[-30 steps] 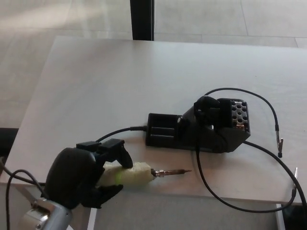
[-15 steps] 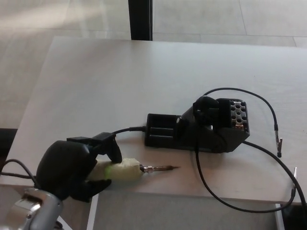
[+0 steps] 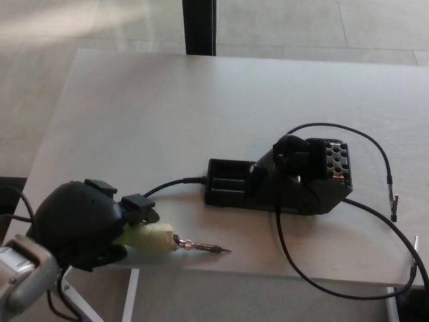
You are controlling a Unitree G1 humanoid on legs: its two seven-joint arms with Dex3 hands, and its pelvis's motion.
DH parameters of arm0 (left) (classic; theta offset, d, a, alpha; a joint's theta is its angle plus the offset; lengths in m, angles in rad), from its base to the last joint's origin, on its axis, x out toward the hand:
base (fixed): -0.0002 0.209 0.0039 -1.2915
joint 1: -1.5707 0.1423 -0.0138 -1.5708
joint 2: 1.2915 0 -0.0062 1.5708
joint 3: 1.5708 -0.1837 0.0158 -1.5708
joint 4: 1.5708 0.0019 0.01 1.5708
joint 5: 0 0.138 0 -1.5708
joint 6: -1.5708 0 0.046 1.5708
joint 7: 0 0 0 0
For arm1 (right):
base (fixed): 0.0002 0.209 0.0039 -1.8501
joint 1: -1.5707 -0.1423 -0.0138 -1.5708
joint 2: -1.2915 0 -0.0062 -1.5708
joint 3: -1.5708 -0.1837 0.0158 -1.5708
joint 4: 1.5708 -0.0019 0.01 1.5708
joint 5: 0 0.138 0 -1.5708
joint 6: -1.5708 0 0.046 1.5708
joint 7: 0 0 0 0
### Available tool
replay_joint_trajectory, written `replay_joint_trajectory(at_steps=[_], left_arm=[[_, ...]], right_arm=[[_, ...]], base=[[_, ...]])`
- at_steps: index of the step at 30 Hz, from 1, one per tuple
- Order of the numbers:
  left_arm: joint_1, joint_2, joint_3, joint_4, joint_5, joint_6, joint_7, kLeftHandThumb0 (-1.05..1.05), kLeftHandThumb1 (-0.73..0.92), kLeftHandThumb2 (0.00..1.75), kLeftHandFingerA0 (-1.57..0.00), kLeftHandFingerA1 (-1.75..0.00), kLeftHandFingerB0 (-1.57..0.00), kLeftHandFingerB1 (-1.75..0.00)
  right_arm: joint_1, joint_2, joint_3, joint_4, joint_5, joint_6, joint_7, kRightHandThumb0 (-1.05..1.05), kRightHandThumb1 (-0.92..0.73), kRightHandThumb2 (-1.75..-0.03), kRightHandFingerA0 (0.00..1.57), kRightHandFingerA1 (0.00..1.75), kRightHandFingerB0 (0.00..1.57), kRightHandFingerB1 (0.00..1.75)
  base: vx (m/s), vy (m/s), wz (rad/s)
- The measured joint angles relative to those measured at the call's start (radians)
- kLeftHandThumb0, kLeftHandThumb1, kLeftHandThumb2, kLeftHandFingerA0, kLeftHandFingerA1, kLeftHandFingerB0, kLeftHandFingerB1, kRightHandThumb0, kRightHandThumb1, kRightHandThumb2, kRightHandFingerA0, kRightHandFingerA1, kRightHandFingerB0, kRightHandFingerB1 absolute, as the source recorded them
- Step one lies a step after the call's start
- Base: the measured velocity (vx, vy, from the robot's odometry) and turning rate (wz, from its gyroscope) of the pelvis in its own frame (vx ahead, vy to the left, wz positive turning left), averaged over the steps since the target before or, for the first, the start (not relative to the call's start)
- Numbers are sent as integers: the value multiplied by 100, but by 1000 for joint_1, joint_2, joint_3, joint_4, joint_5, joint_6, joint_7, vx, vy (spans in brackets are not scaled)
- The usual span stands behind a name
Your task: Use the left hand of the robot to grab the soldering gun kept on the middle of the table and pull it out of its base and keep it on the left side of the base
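The soldering gun (image 3: 161,237) has a pale yellow-white handle and a thin metal tip (image 3: 204,248) pointing right, low over the table's front edge. My left hand (image 3: 84,225) is shut on its handle at the lower left of the head view. The black base (image 3: 281,181) sits mid-table to the right, empty of the gun, a good way from the tip. A black cable (image 3: 171,184) runs from the base's left end toward my hand. My right hand is not in view.
The white table (image 3: 167,114) fills most of the view. A long black cable (image 3: 375,154) loops from the base to the right and along the front edge, with metal clips (image 3: 393,204) at the right side. A dark post (image 3: 200,27) stands beyond the far edge.
My left hand has carried the soldering gun further left and slightly toward the front edge, so the tip is farther from the base. The base has stayed put.
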Motion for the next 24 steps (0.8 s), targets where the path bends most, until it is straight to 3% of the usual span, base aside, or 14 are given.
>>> replay_joint_trajectory(at_steps=[1, 8, 10, 11, 12, 13, 14, 15, 16, 17, 19, 21, 22, 24], left_arm=[[0, 1, -6, -6, 10, 3, -2, -44, 72, 62, -52, -74, -48, -40], [-1, 9, -45, -44, 100, 41, -8, -47, 73, 63, -48, -84, -51, -42], [-1, 8, -49, -46, 120, 54, -8, -52, 75, 62, -36, -89, -47, -45], [0, 8, -51, -49, 132, 62, -8, -58, 72, 62, -22, -79, -40, -46], [4, 7, -52, -55, 143, 71, -9, -62, 54, 91, -13, -64, -28, -54], [8, 5, -52, -58, 150, 77, -9, -62, 54, 91, -13, -64, -28, -54], [16, -1, -52, -62, 160, 87, -8, -64, 69, 61, 0, -32, -20, -37], [20, -4, -52, -62, 167, 94, -7, -79, 51, 86, 0, -23, -12, -42], [23, -7, -51, -62, 174, 100, -5, -71, 60, 78, 0, 0, -6, -31], [25, -10, -50, -62, 180, 108, -5, -94, 52, 83, 0, -14, -15, -10], [30, -14, -43, -63, 187, 123, -5, -89, 55, 87, 0, -23, 0, -4], [32, -15, -39, -62, 194, 132, -5, -93, 57, 91, 0, -26, 0, 0], [33, -16, -38, -61, 196, 136, -6, -81, 68, 61, 0, 0, 0, 0], [33, -20, -31, -60, 196, 142, -6, -83, 57, 75, 0, 0, 0, 0]], right_arm=[[0, 0, 0, 0, 0, 0, 0, -96, -42, -129, 137, 112, 73, 130], [-3, 0, 1, 0, 1, 0, 0, -96, -40, -128, 136, 112, 75, 131], [-8, -1, 2, -1, 1, 0, 0, -93, -40, -128, 136, 111, 75, 129], [-10, -2, 3, -1, 1, 0, 0, -92, -40, -128, 139, 112, 75, 128], [-11, -3, 4, 0, 1, 0, 0, -92, -39, -128, 138, 112, 74, 128], [-11, -4, 5, 0, 1, 0, 0, -92, -39, -128, 138, 112, 74, 128], [-11, -5, 5, 1, 1, 0, 0, -92, -39, -128, 137, 112, 74, 127], [-12, -5, 6, 1, 1, 0, 1, -92, -40, -129, 138, 113, 75, 128], [-12, -5, 6, 1, 1, 0, 1, -91, -39, -129, 137, 113, 75, 127], [-12, -5, 6, 0, 1, 0, 1, -92, -40, -129, 139, 114, 75, 128], [-12, -5, 7, 0, 1, 0, 1, -91, -40, -129, 141, 114, 76, 128], [-12, -5, 8, 0, 1, 0, 1, -92, -38, -129, 146, 112, 77, 128], [-12, -6, 8, 1, 1, 0, 1, -92, -36, -133, 152, 104, 68, 143], [-12, -6, 8, 1, 2, 0, 1, -91, -36, -134, 152, 104, 67, 144]], base=[[0, 0, 0], [0, 0, 0], [0, 0, 0], [0, 0, 0], [0, 0, 0], [0, 0, 0], [0, 0, 0], [0, 0, 0], [0, 0, 0], [0, 0, 0], [0, 0, 0], [0, 0, 0], [0, 0, 0], [0, 0, 0]])
